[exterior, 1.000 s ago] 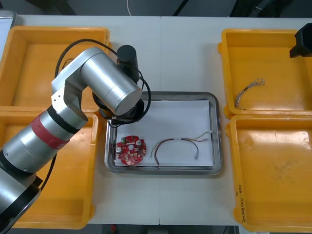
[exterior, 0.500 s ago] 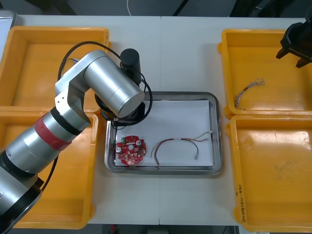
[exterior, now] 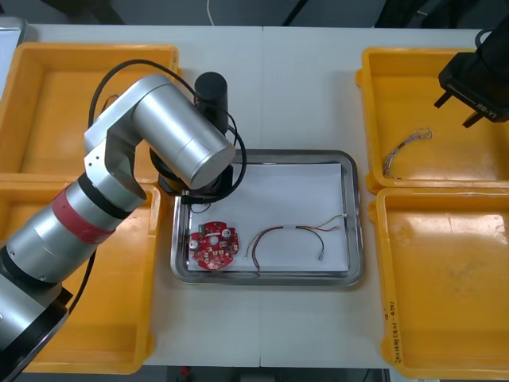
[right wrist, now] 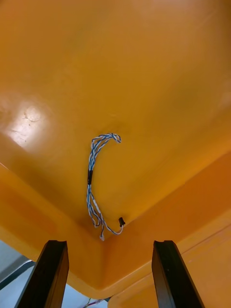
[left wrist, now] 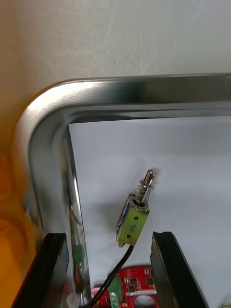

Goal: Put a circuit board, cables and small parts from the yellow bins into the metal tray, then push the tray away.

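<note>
Swung inward over the far right yellow bin since half a second ago: right hand, fingers spread and empty, hovering above the twisted blue and white cable on that bin's floor. At the far left corner of the metal tray, left hand likewise released, astride a small metal part lying loose on the white liner, black lead trailing toward the round red circuit board. Beside that board, a thin cable. Underneath, pale worktop.

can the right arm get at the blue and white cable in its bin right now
Probably yes: the right gripper hovers open above the yellow bin, and the twisted cable lies alone on its floor, uncovered.
</note>
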Controlling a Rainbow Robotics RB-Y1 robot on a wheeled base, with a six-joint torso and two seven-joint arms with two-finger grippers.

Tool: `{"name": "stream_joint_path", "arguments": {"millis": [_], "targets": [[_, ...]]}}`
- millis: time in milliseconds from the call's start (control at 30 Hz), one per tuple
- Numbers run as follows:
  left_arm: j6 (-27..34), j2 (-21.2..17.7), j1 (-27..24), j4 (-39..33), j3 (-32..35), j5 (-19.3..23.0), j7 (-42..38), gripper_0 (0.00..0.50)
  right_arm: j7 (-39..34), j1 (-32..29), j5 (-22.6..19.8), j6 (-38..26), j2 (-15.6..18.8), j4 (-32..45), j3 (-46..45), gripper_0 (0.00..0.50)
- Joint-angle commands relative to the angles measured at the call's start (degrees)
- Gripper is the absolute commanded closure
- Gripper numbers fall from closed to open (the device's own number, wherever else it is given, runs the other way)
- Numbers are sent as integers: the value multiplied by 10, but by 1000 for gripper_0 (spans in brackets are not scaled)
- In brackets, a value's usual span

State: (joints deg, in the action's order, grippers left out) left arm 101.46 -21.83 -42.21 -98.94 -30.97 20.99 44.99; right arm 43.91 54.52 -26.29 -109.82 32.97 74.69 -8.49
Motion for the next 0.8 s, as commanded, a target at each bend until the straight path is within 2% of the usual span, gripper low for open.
{"name": "stream_joint_path", "arguments": {"millis": [33,233,400,600,667,800], "targets": [[35,5,3,-65,45,2,-51,0,-16,30,10,-2,-9,-5,20,0],[85,-10,0,-124,113,26,-53,0,-25,30,24,21,-12,-15,66,0],[85,-32,-11,-153,169,56,-52,0,-31,29,31,56,-21,-24,65,0],[85,-73,-18,-154,212,63,-41,0,-37,30,40,94,-31,-35,62,0],[85,-96,-18,-147,215,68,-37,0,-39,29,39,105,-33,-39,60,0],[85,-116,-20,-116,228,71,-30,0,-44,29,36,125,-33,-52,59,0]]}}
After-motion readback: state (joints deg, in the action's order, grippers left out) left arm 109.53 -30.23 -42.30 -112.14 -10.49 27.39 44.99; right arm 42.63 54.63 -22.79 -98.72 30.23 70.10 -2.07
